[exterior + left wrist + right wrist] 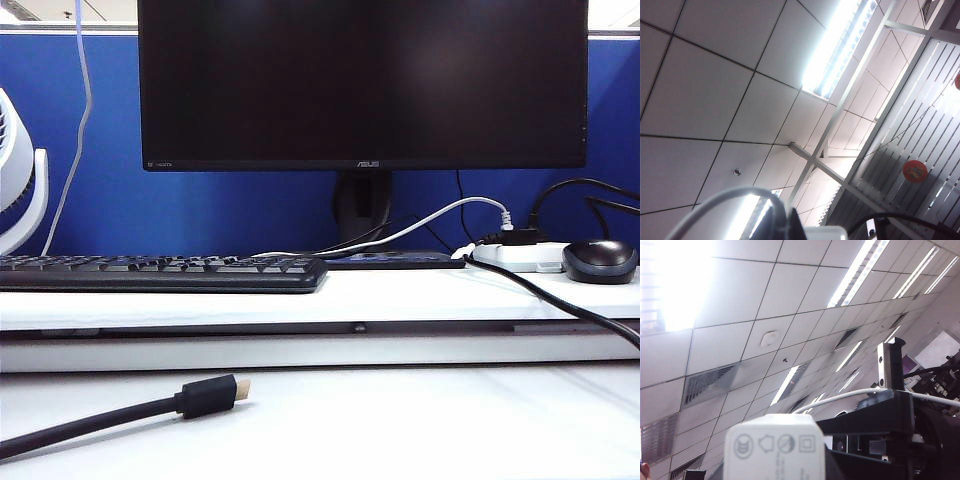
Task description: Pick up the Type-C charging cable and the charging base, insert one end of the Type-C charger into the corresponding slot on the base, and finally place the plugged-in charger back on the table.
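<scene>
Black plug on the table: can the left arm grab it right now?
Probably not. The black plug lies open on the table, but no arm is near it; the left gripper is shut, facing the ceiling, seemingly holding a white cable.

Plastics, matt and glossy, on a smooth white desk

The table (420,420) is smooth, faintly sheened white laminate; the keyboard (160,272) matt black plastic, the mouse (600,260) glossier. The black cable (90,420) looks rubbery with a gold metal tip. The charging base (774,450) is smooth matt white plastic; the Type-C charging cable (840,396) is smooth white.
</scene>
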### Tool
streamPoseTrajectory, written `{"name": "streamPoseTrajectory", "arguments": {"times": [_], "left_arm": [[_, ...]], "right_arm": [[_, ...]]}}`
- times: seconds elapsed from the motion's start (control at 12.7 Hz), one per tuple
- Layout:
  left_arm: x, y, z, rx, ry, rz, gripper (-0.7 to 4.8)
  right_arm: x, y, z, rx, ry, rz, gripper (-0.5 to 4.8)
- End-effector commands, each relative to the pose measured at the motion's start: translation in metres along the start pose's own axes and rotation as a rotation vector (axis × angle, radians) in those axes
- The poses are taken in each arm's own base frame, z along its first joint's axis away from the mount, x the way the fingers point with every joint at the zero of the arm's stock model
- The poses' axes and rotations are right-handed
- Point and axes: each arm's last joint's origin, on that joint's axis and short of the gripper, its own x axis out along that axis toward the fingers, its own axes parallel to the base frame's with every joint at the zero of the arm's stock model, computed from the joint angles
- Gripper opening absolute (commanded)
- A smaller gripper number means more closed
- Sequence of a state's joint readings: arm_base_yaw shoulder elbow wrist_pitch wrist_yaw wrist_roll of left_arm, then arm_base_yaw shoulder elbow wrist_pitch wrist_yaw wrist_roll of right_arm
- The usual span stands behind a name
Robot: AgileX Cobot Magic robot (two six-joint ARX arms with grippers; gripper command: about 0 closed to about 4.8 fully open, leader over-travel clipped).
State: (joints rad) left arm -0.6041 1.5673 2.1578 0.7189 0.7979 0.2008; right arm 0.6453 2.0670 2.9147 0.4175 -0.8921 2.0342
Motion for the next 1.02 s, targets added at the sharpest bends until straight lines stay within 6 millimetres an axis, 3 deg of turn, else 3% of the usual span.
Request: {"name": "streamPoseTrajectory", "arguments": {"times": [0.08,0.31,1.02], "left_arm": [[-0.001,-0.001,-0.006,-0.040,0.027,0.024,-0.06],[-0.001,-0.001,-0.009,-0.080,0.047,0.052,-0.06],[-0.001,-0.006,-0.015,-0.097,0.034,-0.081,-0.06]], "right_arm": [[0.002,0.006,-0.004,-0.034,0.034,-0.004,-0.05],[0.002,0.002,-0.003,-0.027,0.033,-0.030,-0.05],[0.002,0.012,-0.006,0.013,0.015,0.069,-0.05]]}}
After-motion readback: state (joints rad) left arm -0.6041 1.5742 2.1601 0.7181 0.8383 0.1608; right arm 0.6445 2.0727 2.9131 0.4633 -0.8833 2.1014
